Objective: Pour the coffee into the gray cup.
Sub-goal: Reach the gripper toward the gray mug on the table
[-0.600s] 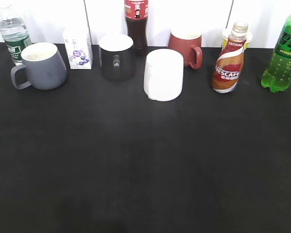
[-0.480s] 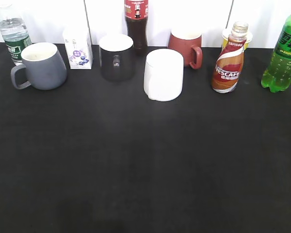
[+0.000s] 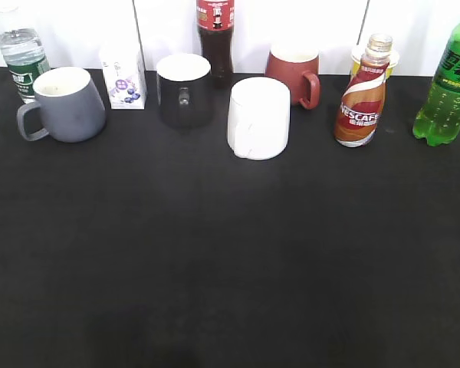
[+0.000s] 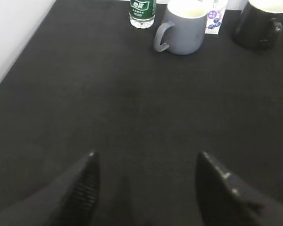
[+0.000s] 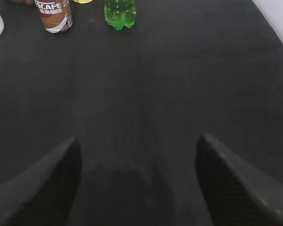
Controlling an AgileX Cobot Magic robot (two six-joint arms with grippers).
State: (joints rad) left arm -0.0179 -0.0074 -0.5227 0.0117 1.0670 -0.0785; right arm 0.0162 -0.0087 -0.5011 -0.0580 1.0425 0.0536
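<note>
The coffee bottle [image 3: 361,100] with its red, white and brown NESCAFE label stands upright at the back right, its cap off; it also shows in the right wrist view [image 5: 54,15]. The gray cup [image 3: 67,105] stands at the back left, handle pointing left, cream inside; it also shows in the left wrist view [image 4: 183,27]. My left gripper [image 4: 145,157] is open and empty over the black table, well short of the cup. My right gripper [image 5: 137,141] is open and empty, well short of the bottle. Neither gripper shows in the exterior view.
Along the back stand a water bottle [image 3: 20,50], a small milk carton [image 3: 123,75], a shiny dark mug [image 3: 183,90], a tall cola bottle [image 3: 215,38], a white mug [image 3: 258,117], a red mug [image 3: 295,73], a yellow cup [image 3: 373,60] and a green soda bottle [image 3: 448,86].
</note>
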